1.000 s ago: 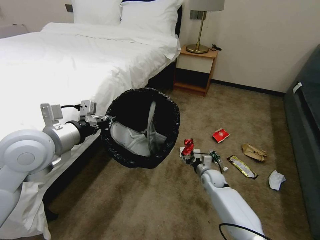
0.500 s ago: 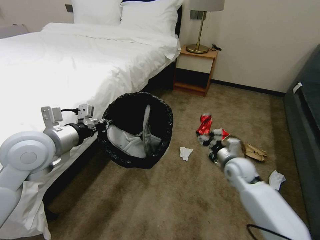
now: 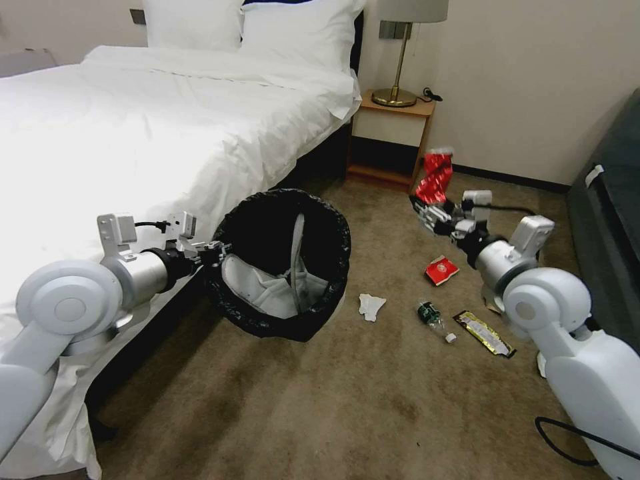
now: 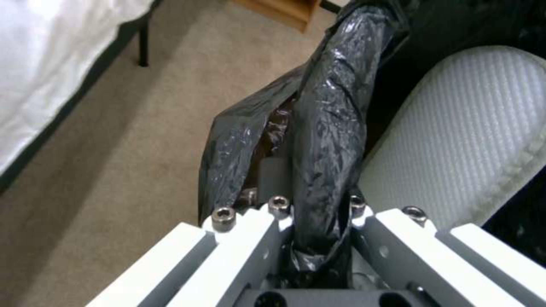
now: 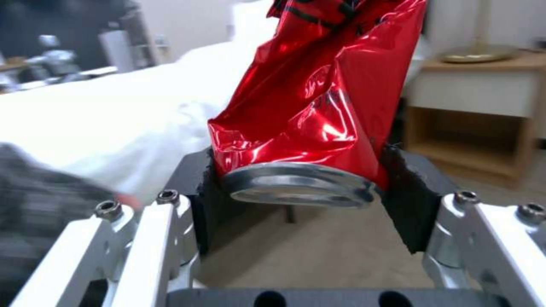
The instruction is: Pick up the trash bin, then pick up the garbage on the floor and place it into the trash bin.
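The trash bin, lined with a black bag, hangs tilted above the floor beside the bed. My left gripper is shut on its rim; the left wrist view shows the black bag pinched between the fingers. A white slipper lies inside the bin. Raised to the right of the bin, my right gripper is shut on a crushed red can. On the carpet lie a white tissue, a red packet, a green-label bottle and a gold wrapper.
A white bed fills the left side. A wooden nightstand with a brass lamp stands against the back wall. A dark sofa runs along the right. Open carpet lies in front of the bin.
My right gripper lifted the red can off the carpet and carried it up and to the right, toward the nightstand. The left arm lowered the bin slightly.
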Controlling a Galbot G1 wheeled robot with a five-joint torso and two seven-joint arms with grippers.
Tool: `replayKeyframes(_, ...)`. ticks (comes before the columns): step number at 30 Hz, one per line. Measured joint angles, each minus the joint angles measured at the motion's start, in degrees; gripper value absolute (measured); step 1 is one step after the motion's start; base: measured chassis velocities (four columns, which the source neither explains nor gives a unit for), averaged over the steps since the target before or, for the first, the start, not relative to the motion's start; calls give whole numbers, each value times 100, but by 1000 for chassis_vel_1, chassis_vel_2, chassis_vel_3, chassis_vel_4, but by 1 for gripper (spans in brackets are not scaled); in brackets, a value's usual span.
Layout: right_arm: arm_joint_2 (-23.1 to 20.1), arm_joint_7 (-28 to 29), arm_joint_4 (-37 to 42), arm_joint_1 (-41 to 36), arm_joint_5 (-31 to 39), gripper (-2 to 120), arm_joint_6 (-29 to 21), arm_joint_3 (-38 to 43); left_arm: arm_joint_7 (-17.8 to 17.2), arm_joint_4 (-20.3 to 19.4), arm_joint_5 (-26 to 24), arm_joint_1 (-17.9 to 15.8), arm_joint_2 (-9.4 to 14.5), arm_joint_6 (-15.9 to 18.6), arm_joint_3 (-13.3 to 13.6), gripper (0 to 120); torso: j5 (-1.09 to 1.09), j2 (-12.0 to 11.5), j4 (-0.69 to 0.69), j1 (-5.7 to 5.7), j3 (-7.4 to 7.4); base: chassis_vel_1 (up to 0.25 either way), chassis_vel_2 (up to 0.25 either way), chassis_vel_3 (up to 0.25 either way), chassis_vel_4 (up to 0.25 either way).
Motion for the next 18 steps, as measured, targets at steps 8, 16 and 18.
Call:
replayKeyframes(8,-142,3,696,25,454,56,-253,-346,-327,174,-158,-768,-304,-1,911,1,0,0,-1,0,0,0,0,0,0)
replayKeyframes(16,-338,-20,1008,-326,494,56,-335,-642,-709,340,-330,-1373,-642,2,1558,1,2,0,-2,0,0,0,0,0,0)
replayKeyframes(18,-336,-20,1013,-337,472,56,-335,-672,-729,348,-335,-1402,-666,2,1587,1,1,0,-2,0,0,0,0,0,0)
